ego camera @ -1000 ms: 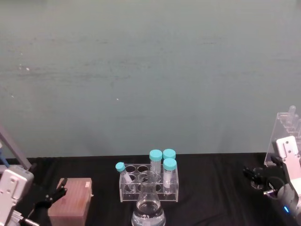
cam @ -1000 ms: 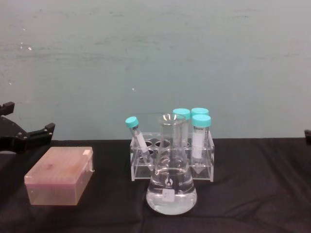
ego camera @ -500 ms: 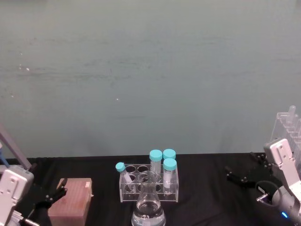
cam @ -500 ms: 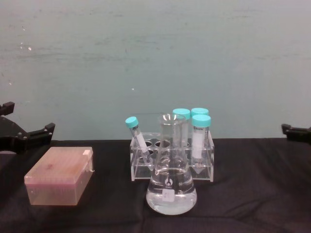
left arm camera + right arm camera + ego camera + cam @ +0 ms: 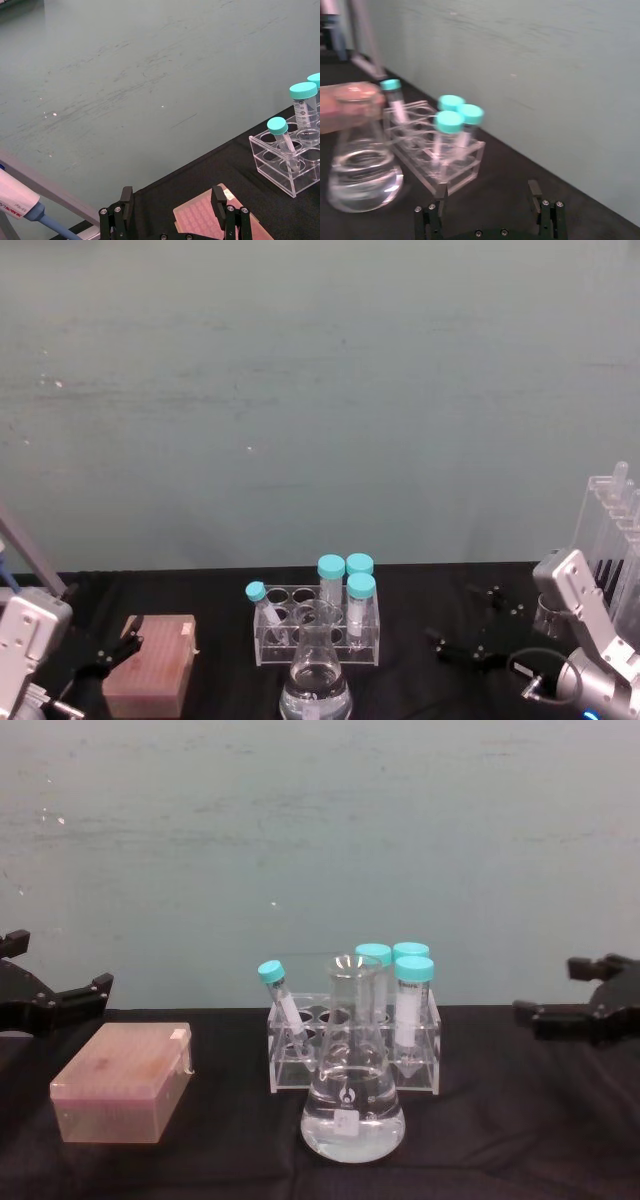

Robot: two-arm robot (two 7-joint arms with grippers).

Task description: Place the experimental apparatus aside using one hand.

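Right pincer (image 5: 545, 988) spread wide and empty, hanging above the tabletop (image 5: 520, 1140) to the right of the conical flask (image 5: 352, 1105), about level with its neck, fingers aimed toward it. Probably opened that far to take the flask's neck or the rack behind it; no contact yet, clear gap between. Flask upright at the front, clear liquid in the lower bulb; best gripped at the narrow neck and kept vertical to avoid a spill. Just behind the flask, clear tube rack (image 5: 428, 1072) with 4 teal-capped tubes (image 5: 413, 1000): 3 upright toward the right end, 1 leaning at the left. Well right of the flask, past the right arm, tall acrylic stand (image 5: 612, 525) with a small beaker (image 5: 546, 618) beside it, seemingly set aside already. Left of the flask, pink box (image 5: 125, 1080); farther left, left pincer (image 5: 58, 963) parked, likewise released, holding nothing.
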